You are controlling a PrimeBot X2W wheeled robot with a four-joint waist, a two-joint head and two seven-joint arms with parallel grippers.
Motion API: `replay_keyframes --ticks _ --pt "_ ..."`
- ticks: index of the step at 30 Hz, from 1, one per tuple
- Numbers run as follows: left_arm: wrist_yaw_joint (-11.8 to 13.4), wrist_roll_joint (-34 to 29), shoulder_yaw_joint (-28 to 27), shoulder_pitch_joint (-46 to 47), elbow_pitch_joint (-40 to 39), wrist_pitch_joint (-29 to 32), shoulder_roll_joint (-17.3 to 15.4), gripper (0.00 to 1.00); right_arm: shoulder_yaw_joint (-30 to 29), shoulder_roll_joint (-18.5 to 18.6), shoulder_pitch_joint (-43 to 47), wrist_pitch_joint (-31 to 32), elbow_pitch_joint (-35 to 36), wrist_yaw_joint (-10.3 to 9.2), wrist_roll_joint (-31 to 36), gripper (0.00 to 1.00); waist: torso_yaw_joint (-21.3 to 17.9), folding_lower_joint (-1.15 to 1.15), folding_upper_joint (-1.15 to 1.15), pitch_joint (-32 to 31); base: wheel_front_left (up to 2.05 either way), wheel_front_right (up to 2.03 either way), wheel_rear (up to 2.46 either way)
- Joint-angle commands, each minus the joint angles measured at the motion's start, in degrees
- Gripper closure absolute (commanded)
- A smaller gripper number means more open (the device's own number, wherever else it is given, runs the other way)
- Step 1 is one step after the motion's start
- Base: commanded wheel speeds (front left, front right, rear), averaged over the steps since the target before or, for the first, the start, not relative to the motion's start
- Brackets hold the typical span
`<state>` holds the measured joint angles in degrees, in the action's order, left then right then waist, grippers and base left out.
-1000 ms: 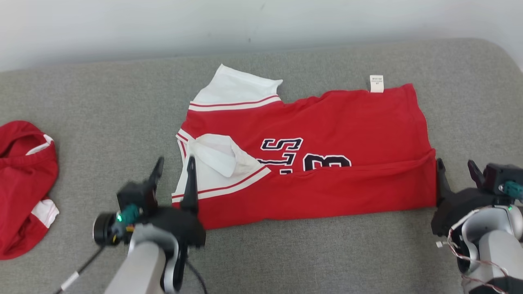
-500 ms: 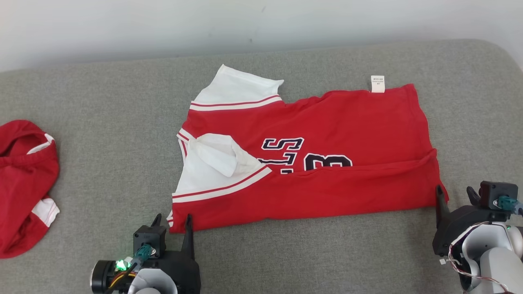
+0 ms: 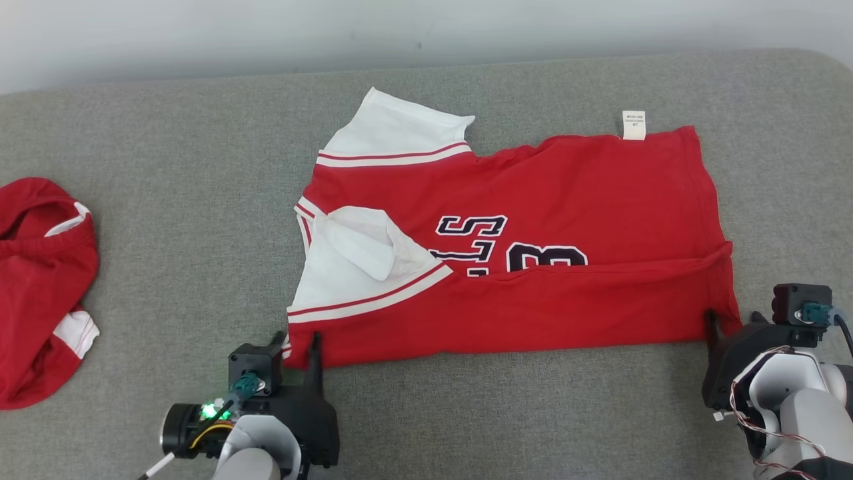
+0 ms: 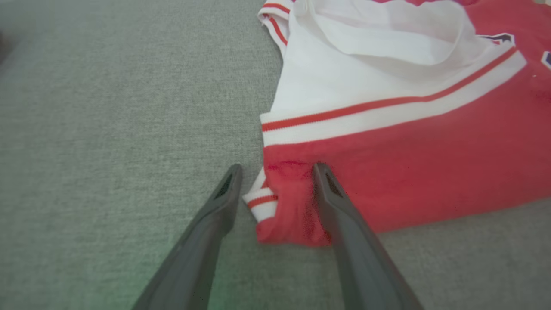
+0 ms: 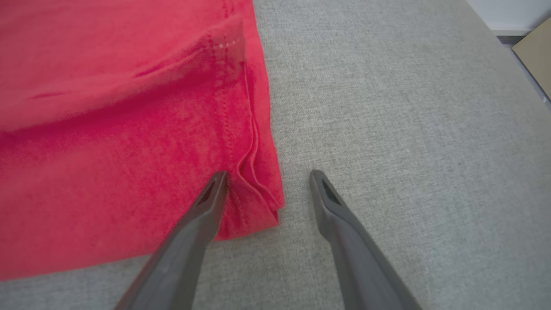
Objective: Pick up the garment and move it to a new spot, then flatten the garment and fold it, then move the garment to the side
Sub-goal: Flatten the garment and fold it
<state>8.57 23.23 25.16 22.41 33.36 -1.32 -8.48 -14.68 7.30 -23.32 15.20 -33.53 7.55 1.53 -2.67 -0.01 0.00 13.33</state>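
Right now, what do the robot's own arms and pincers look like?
The left pincer and the right pincer each have two long dark tapered fingers on a black body, with a small black box and teal plug. The forearms are pale grey. A green light glows at the left wrist; thin red and white wires loop at the right.

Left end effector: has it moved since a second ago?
Yes. The left end effector has pulled back toward the robot, from the white sleeve of the jersey to its near-left corner, which it now straddles.
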Motion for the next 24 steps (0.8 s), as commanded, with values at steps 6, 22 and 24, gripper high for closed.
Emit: replay_keyframes --ticks 6,22,24 --pt "-1.49 1.07 1.49 -1.99 0.54 2.96 0.16 1.0 0.5 0.04 -0.08 1.0 -1.35 -0.15 -1.85 1.0 0.02 0.01 0.0 -0.15 0.0 0.0 0.0" --pt "-0.85 2.87 1.56 -9.73 -9.43 4.36 -3.44 1.0 -1.23 -1.45 9.72 2.16 11.52 -0.15 -6.79 1.0 0.6 0.01 0.0 -5.78 0.0 0.0 0.0" --pt "-0.37 2.9 1.6 -11.2 -11.03 4.77 -4.25 1.0 -1.16 -1.92 12.38 3.76 13.98 -0.15 -7.28 1.0 0.42 0.01 0.0 -6.27 0.0 0.0 0.0"
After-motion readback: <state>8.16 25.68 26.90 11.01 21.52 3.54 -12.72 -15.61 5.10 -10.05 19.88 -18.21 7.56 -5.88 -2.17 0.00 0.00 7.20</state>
